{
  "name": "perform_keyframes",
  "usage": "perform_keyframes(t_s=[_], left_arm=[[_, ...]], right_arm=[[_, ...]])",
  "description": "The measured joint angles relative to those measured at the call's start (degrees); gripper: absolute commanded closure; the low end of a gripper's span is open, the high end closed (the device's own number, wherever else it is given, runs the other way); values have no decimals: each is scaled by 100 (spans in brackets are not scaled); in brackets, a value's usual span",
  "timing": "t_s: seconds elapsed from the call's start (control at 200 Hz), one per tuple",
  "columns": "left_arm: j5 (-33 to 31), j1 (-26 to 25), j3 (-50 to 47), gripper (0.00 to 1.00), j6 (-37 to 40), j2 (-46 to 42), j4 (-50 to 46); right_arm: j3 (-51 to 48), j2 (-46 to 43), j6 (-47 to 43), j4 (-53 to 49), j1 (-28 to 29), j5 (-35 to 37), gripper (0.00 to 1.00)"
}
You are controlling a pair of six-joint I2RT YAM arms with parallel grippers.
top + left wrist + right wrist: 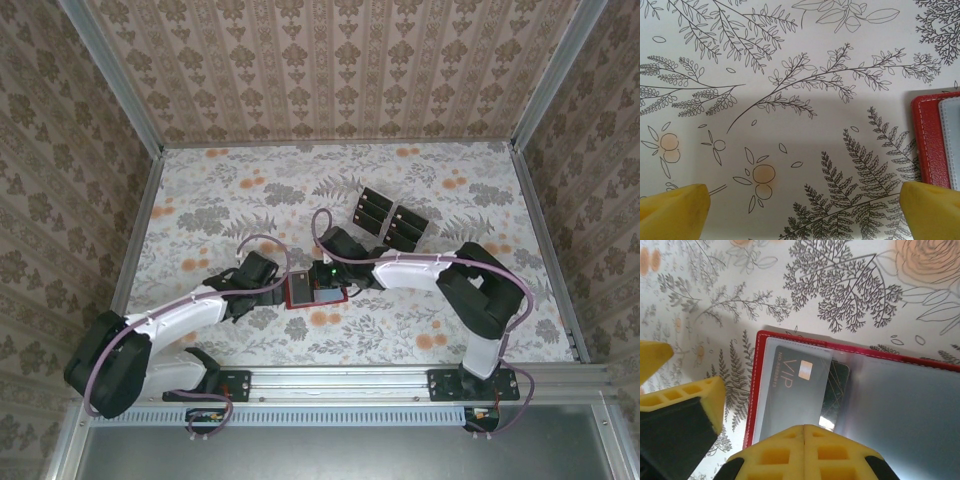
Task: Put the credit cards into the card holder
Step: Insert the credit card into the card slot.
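Wallet (313, 291) lies open on worktop (220, 190). Two cards (790, 390) overlap in its clear pocket. Spare cards (390, 218) lie beyond wallet, side by side. Left fingers (675, 212) spread wide and empty, just left of wallet. Right fingers (805, 445) pressed together over wallet's edge, nothing seen between them.

Damask-patterned walls (340, 60) enclose a table (230, 190) covered in floral-print cloth, evenly lit.
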Motion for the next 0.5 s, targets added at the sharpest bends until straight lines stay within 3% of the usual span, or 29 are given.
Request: perform_keyframes(t_s=[0.5], left_arm=[[2,31,0,0,0,297,26]], right_arm=[[35,153,-168,-341,22,240,100]])
